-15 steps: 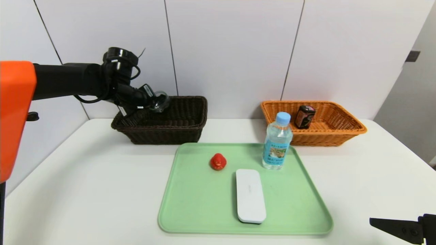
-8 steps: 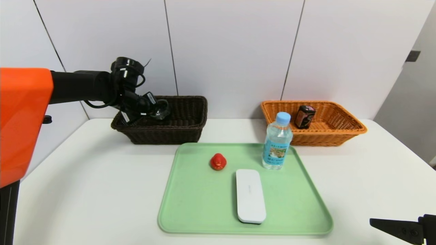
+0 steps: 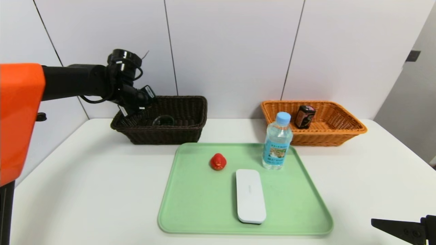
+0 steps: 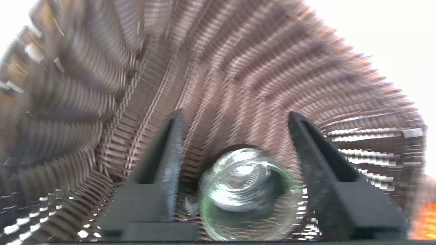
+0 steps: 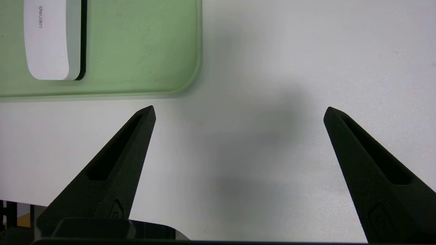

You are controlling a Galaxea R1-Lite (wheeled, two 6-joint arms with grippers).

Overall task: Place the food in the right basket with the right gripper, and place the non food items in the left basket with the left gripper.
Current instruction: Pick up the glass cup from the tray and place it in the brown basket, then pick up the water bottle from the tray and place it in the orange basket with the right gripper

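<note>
Left claw [image 3: 144, 102] was hanging over the left end of the dark brown basket [image 3: 190, 131], fingers [image 4: 170, 149] spread apart and gripping nothing. The little clear glass jar [image 3: 164, 120] lay on the basket floor, loose between the fingers in the left wrist view [image 4: 243, 194]. Right claw [image 5: 238, 112] was parked low over the worktop [image 3: 85, 177] by the near-right corner of the green tray [image 3: 190, 217], wide open too. On the tray: red toy [image 3: 218, 161], white flat case [image 3: 250, 196] and a water bottle [image 3: 277, 142] standing upright. The orange basket [image 3: 344, 136] had a small dark can [image 3: 304, 116] in it.
</note>
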